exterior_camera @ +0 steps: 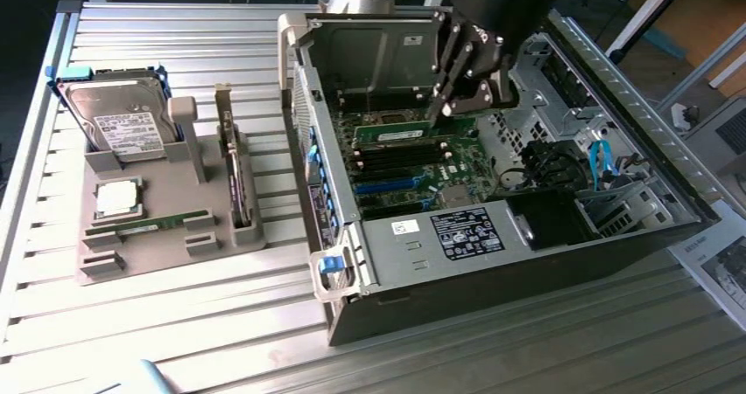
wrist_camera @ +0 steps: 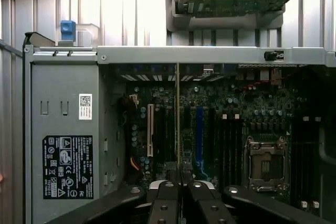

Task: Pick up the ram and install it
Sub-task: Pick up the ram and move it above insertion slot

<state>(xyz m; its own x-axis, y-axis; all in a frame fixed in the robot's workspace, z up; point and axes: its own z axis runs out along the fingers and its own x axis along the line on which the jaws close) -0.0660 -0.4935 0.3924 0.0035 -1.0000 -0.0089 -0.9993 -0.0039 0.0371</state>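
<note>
Holding the ram [exterior_camera: 397,134] firmly, the nearly closed gripper [exterior_camera: 443,113] hangs over the motherboard [exterior_camera: 403,180] at frame centre; pick-up is done, seating seems not yet finished.

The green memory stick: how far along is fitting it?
Picked up: the claw is shut on the long, thin green circuit-board stick. In hand: it holds the stick over the green motherboard inside the open grey computer case. Left: seating it; it does not look plugged in yet.

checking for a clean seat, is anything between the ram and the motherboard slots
Nothing visible. The gripper holds the ram edge-down above the motherboard, and the dark slots beneath it look bare.
</note>
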